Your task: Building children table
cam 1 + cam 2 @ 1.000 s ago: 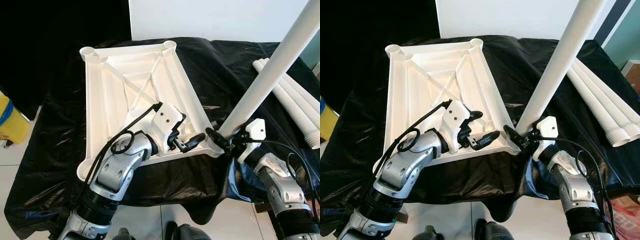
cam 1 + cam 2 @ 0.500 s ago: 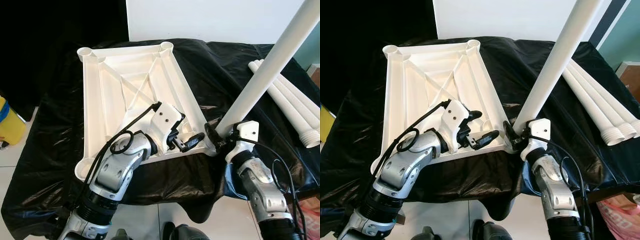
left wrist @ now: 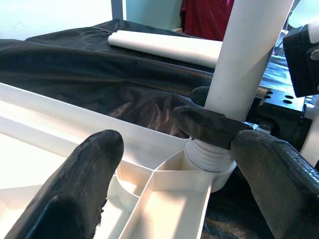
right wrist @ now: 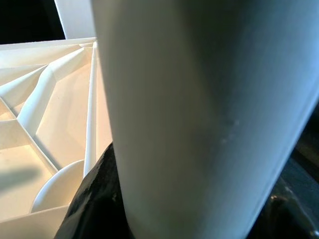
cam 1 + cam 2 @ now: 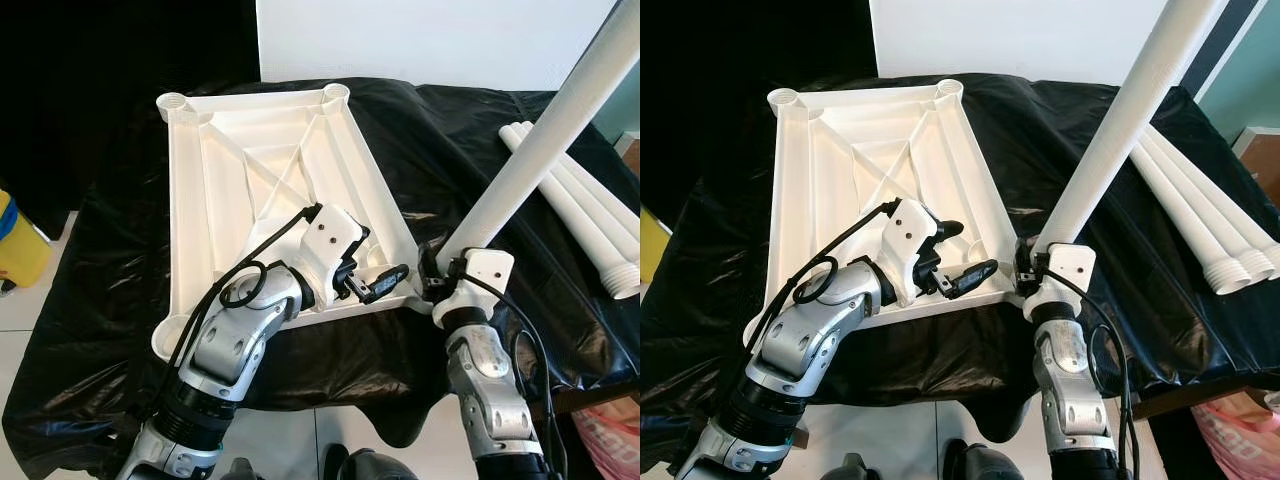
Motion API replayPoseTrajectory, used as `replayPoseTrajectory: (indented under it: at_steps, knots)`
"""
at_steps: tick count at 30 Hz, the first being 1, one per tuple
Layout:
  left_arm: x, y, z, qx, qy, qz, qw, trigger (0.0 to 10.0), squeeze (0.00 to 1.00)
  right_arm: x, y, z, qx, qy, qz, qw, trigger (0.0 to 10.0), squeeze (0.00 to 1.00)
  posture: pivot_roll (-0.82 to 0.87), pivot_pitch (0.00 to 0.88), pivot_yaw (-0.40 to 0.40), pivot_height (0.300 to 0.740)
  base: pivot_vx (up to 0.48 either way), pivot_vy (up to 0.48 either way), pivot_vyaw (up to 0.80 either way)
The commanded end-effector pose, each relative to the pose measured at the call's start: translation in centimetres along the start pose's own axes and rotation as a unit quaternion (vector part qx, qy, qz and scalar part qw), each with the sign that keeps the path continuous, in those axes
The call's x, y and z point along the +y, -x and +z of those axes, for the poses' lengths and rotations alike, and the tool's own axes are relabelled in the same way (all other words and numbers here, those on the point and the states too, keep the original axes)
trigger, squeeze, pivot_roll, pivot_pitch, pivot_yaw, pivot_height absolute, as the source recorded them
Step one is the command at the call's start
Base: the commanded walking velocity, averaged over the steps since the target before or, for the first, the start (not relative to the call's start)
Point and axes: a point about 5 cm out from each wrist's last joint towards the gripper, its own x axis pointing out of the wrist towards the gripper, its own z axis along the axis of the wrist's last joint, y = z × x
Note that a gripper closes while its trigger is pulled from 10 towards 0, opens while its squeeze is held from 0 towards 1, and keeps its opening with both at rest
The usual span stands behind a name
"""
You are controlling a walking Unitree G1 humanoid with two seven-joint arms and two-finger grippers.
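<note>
Reaching forward from the lower left with the silver left arm bent at the elbow, black cable looping over the wrist, left gripper [image 5: 372, 285] hovering with fingers [image 3: 79, 189] spread apart (nothing between them). Rising almost straight up from below with the right arm, white wrist housing on top, right gripper [image 5: 436, 283] clamping its black fingers [image 3: 209, 124] around something white and round.

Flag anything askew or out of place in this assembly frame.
The leg in the right end effector leans away from the upturned tabletop instead of standing square in its corner socket, so the threads may not be seated straight. The left end effector hovers open above the tabletop. Nothing looks broken or spilled.
</note>
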Motion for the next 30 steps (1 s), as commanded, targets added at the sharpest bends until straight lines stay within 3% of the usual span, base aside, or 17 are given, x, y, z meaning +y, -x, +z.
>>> replayPoseTrajectory:
  at_steps: [1,8,9,10,15,19,24,25,26,30]
  knots:
    - [-0.3,-0.1,0.1,-0.002,0.004,0.002,1.0,10.0,0.0,-0.1,0.9,-2.3,0.06,-0.005,-0.005,0.998,10.0,0.0,0.02,0.144,-0.088,0.74,0.0,0.0,0.0]
    - [-0.4,-0.1,0.1,-0.001,0.004,0.0,1.0,10.0,0.0,0.2,0.9,-1.9,0.047,-0.004,-0.004,0.999,10.0,0.0,0.01,0.144,-0.089,0.74,0.0,0.0,0.0]
    - [-0.4,-0.1,0.1,-0.001,0.004,0.0,1.0,10.0,0.0,0.2,0.9,-1.6,0.039,-0.005,-0.001,0.999,10.0,0.36,0.01,0.144,-0.089,0.74,0.0,0.0,0.0]
    - [-0.4,-0.2,0.1,-0.001,0.004,0.0,1.0,10.0,0.0,0.2,0.8,-1.2,0.028,-0.008,0.007,1.0,10.0,1.0,0.01,0.143,-0.089,0.74,0.0,0.0,0.0]
    - [-0.5,-0.2,0.1,-0.002,0.005,0.0,1.0,10.0,0.0,-0.1,0.7,-0.5,0.007,-0.009,0.022,1.0,10.0,1.0,0.01,0.143,-0.089,0.74,0.0,0.0,0.0]
    - [-0.3,-0.4,0.1,-0.003,0.0,-0.003,1.0,10.0,0.0,-1.3,0.1,0.7,-0.013,0.0,0.095,0.995,10.0,1.0,0.01,0.127,-0.085,0.74,0.0,0.0,0.0]
    - [-0.3,-0.5,0.4,-0.006,-0.003,-0.006,1.0,10.0,0.0,-1.8,-0.1,1.0,-0.012,0.014,0.129,0.992,10.0,1.0,0.01,0.126,-0.083,0.74,0.0,0.0,0.0]
    - [-0.3,-0.5,0.5,-0.007,-0.005,-0.007,1.0,10.0,0.0,-2.1,-0.2,1.0,-0.009,0.022,0.142,0.99,10.0,0.29,0.01,0.127,-0.084,0.74,0.0,0.0,0.0]
    - [-0.4,-0.5,0.5,-0.007,-0.006,-0.008,1.0,10.0,0.0,-2.4,-0.3,1.1,-0.006,0.027,0.157,0.987,10.0,0.0,0.02,0.127,-0.085,0.74,0.0,0.0,0.0]
    - [-0.4,-0.5,0.4,-0.007,-0.005,-0.007,1.0,10.0,0.0,-2.8,-0.4,1.1,0.002,0.038,0.191,0.981,10.0,0.0,0.02,0.126,-0.091,0.74,0.0,0.0,0.0]
